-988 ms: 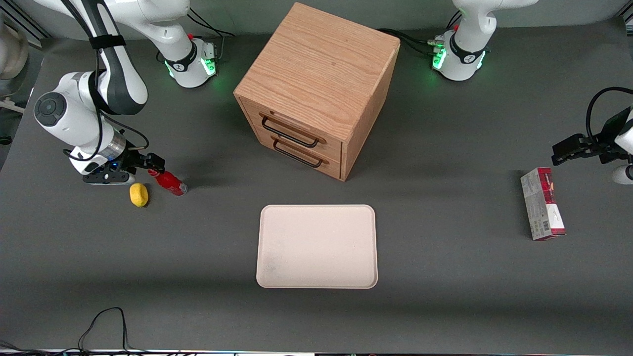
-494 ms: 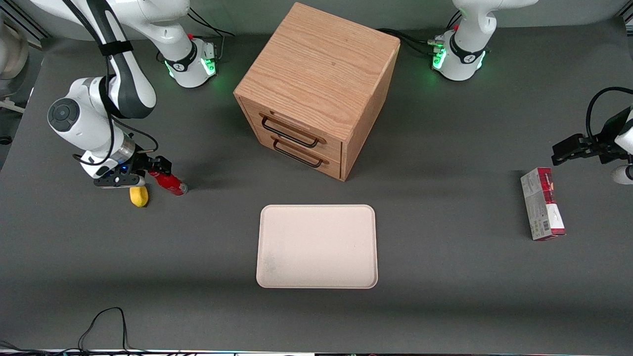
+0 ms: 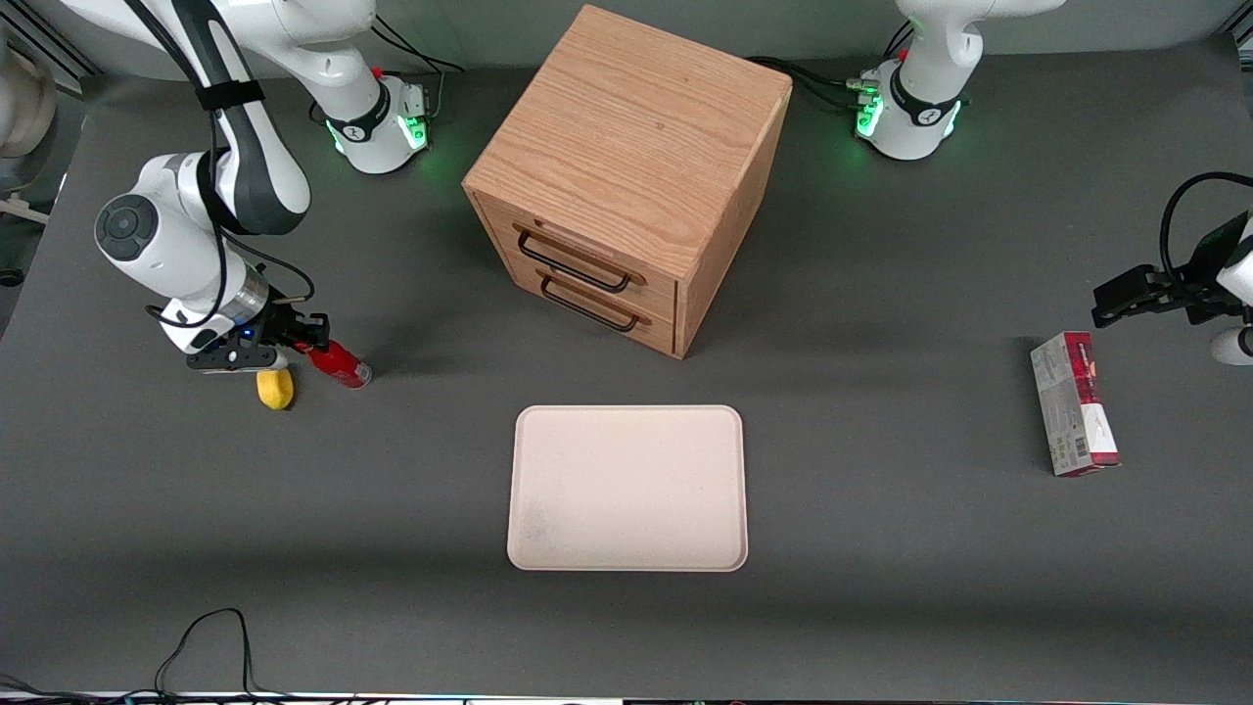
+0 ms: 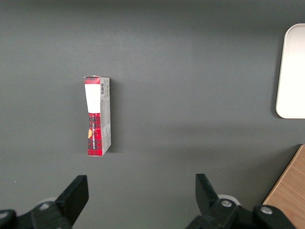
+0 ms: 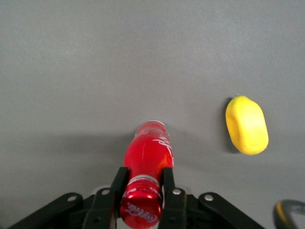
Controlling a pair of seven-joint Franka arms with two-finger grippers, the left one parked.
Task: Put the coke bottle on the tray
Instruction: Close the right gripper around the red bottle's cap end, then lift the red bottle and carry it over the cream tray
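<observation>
End effector (image 3: pixel 305 336) at left of the front frame, mid-height, low over the tabletop (image 3: pixel 881 548), fingers (image 5: pixel 167 183) clamped on the neck of the coke bottle (image 3: pixel 338 362) just below the cap. Wrist view confirms: both black fingers press the neck, red cap (image 5: pixel 138 211) nearest the lens, bottle (image 5: pixel 148 155) body running away from it.

Bottle upright, greyish base end touching or almost touching the tabletop, cap end raised into the end effector. Cannot tell whether the base bears weight.

Lemon (image 3: pixel 275 389) just beside the bottle, slightly nearer the front camera, partly under the wrist housing. Not touching the bottle; a strip of grey tabletop shows between them in the wrist view, lemon (image 5: pixel 246 125) lying on its side.

Cabinet (image 3: pixel 626 176) top centre of the front frame, wooden, two drawers with dark handles, both closed, turned at an angle.

Tray (image 3: pixel 627 488) lower centre, in front of the cabinet, flat on the tabletop, nearer the front camera than cabinet and bottle. Well apart from the bottle. Nothing on it.

Carton (image 3: pixel 1074 403) at right of the front frame, red and white, lying flat toward the parked arm's end of the tabletop. Left wrist view shows it (image 4: pixel 97 116) lengthwise, with a tray corner (image 4: pixel 291 71) at the frame's right edge.

Cable (image 3: pixel 201 646) loops at lower left of the front frame.
</observation>
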